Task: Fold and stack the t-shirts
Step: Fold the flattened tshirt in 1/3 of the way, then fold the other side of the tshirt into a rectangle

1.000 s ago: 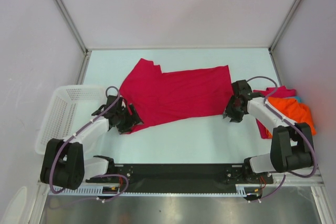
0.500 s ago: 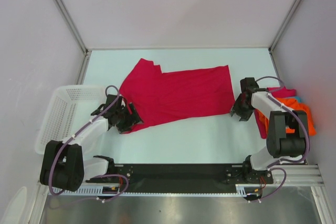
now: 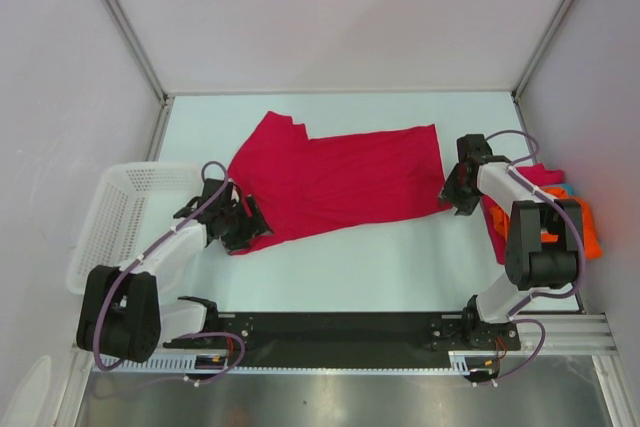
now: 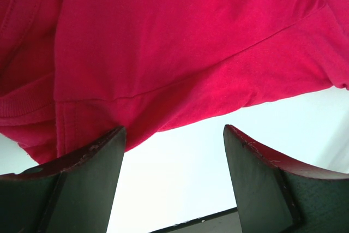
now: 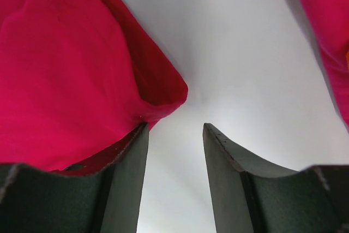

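Mid-bench (image 3: 400, 257): red shirt (image 3: 330, 182) spread out, lightly creased. Orange, pink, teal shirt heap (image 3: 588, 227) at right edge. White basket (image 3: 120, 212) at left edge. Left tool (image 3: 243, 229) jaws apart over red shirt's hem; right tool (image 3: 458, 197) jaws apart at its right corner.

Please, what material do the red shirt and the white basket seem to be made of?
The red t-shirt looks like soft matte knit cloth, perhaps cotton jersey: stitched seams and gentle wrinkles show. The basket looks like white moulded plastic, judging by its regular lattice and stiff rim.
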